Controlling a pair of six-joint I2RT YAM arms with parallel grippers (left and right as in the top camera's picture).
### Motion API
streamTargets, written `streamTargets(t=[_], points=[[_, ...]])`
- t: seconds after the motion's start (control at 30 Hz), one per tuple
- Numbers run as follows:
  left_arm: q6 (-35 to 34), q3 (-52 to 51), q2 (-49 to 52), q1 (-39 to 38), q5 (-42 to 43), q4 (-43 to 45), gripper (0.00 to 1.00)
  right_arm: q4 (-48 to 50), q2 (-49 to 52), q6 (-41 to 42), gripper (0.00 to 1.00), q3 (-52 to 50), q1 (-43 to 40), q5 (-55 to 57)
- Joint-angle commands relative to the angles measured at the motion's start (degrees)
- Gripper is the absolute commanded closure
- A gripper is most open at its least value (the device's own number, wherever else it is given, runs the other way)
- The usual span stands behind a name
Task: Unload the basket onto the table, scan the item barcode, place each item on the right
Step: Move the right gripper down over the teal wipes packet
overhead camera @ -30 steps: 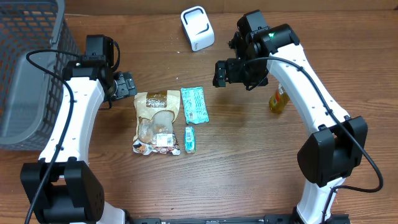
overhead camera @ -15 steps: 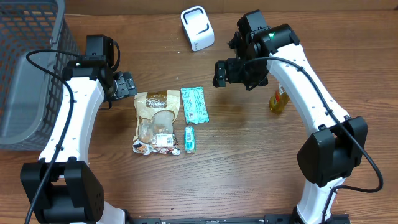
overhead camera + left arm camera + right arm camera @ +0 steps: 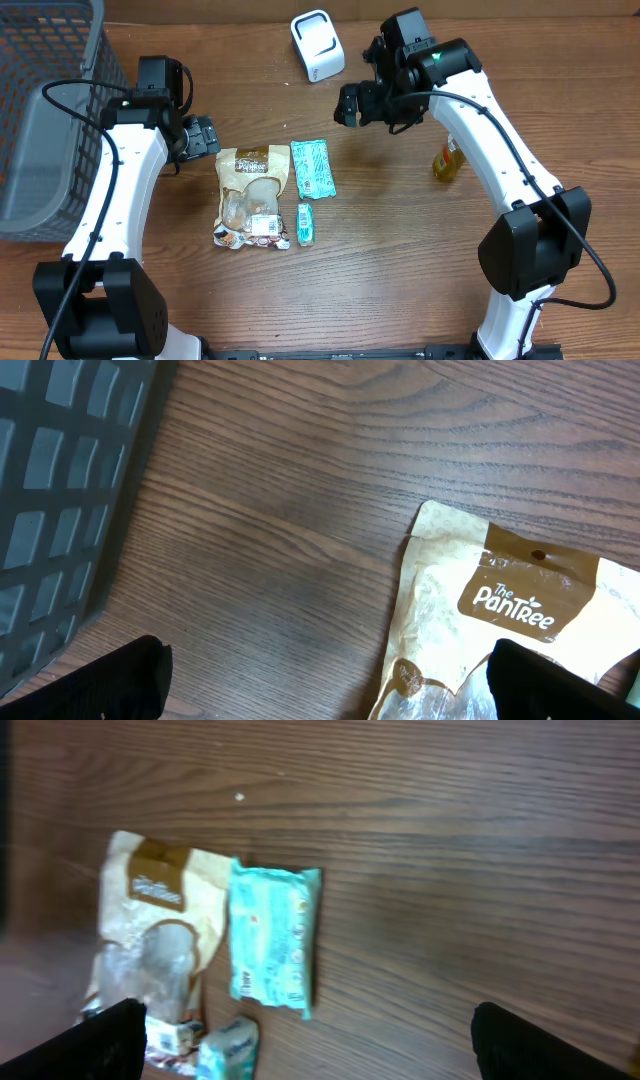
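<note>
We see the snack pouch [image 3: 252,195] centre-left, its barcode label [image 3: 266,227] perhaps at the lower end. Both jaws gape empty: left gripper [image 3: 207,137] at its upper left, right gripper [image 3: 346,104] beside the top-centre scanner [image 3: 318,45].

Bare wood [image 3: 260,530] between basket [image 3: 60,490] and pouch [image 3: 500,610]

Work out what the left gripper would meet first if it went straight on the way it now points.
Probably bare table, between the basket and the PanTree snack bag. The open left gripper points down at the wood. It might also clip the bag's edge, though depth is unclear.
</note>
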Motion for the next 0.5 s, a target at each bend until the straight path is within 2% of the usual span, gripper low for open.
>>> streamTargets(t=[0.0,0.07,0.13,0.17,0.3,0.37,0.47], points=[[1.07,0.83,-0.24,-0.07,-0.15,0.31,0.0,0.7,0.13,0.24,0.02,0.74,0.17,-5.49],[1.07,0.83,-0.24,-0.07,-0.15,0.31,0.0,0.72,0.17,1.53,0.18,0.22,0.9,-5.33],[1.07,0.83,-0.24,-0.07,-0.15,0.31,0.0,1.2,0.2,1.7,0.4,-0.87,1.97,-5.31],[1.05,0.83,-0.24,-0.07,-0.15,0.31,0.0,1.75,0.2,1.7,0.47,-1.75,2.78,-4.81],[1.05,0.83,-0.24,-0.07,-0.15,0.31,0.01,4.35,0.2,4.0,0.87,-5.09,6.25,0.72],[1.07,0.83,-0.24,-0.07,-0.15,0.31,0.01,6.71,0.22,7.98,0.96,-7.37,8.15,4.48],[1.05,0.83,-0.24,-0.07,-0.15,0.31,0.0,12.07,0.26,9.9,0.96,-11.45,10.88,6.54]])
